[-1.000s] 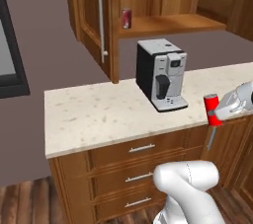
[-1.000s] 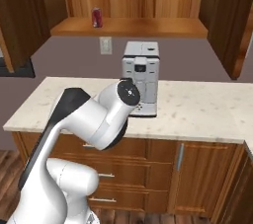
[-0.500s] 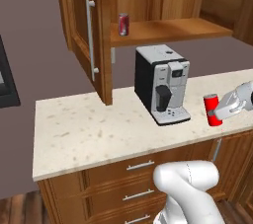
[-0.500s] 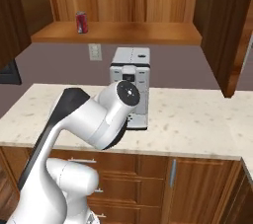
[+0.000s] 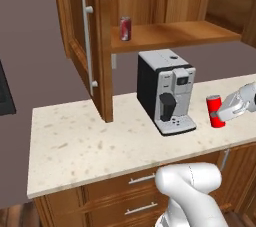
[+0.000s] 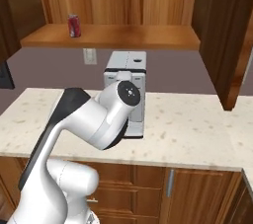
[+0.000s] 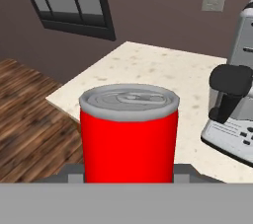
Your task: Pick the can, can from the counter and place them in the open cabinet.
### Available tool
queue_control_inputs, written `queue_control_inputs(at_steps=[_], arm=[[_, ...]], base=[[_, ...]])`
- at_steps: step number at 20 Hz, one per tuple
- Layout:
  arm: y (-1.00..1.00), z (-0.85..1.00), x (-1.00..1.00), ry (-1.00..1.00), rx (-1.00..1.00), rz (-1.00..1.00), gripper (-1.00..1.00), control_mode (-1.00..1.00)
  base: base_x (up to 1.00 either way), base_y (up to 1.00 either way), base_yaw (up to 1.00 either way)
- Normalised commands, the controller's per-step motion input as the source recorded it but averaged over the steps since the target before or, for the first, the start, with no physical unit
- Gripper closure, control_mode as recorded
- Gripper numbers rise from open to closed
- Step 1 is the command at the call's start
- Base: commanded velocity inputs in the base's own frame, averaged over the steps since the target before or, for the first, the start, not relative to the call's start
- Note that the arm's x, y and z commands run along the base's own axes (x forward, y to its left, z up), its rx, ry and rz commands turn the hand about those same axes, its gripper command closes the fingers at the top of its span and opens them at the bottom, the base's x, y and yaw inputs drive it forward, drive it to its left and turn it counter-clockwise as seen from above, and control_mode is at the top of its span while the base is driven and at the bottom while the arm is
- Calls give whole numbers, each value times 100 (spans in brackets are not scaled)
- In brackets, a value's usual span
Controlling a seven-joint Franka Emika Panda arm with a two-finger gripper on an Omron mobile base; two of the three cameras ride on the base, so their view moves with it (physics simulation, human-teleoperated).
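The open cabinet (image 5: 165, 36) fills the upper half of the left base view, its door (image 5: 85, 46) swung out toward the left of the frame, with the darker can (image 5: 125, 28) already standing on the shelf near the top centre. Below it the cream worktop (image 5: 90, 141) runs across the middle of the frame, and a black and silver coffee machine (image 5: 167, 91) sits right under the shelf edge. At the right edge of that frame the hand (image 5: 225, 115) is clamped on the bright red can (image 5: 214, 111), which hangs just above the worktop; in the hand view the can (image 7: 129, 134) stands upright between the jaws.

The main risk, as I see it, is the coffee machine: it stands between the hand and the shelf, so a straight sweep toward upper left could knock it. A low lift could also strike the shelf's front edge and jar the can loose. Setting it down too close to the darker can could topple that one
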Motion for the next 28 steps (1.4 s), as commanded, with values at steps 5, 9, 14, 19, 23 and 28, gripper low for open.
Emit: queue_control_inputs(at_steps=[5,9,14,19,23,28], arm=[[0,0,0,0,0,0,100,100],[0,0,0,0,0,0,100,100],[0,0,0,0,0,0,100,100],[0,0,0,0,0,0,100,100],[0,0,0,0,0,0,100,100],[0,0,0,0,0,0,100,100]], base=[[41,-9,0],[38,-6,0],[8,-4,-1],[0,0,0],[0,0,0],[0,-1,0]])
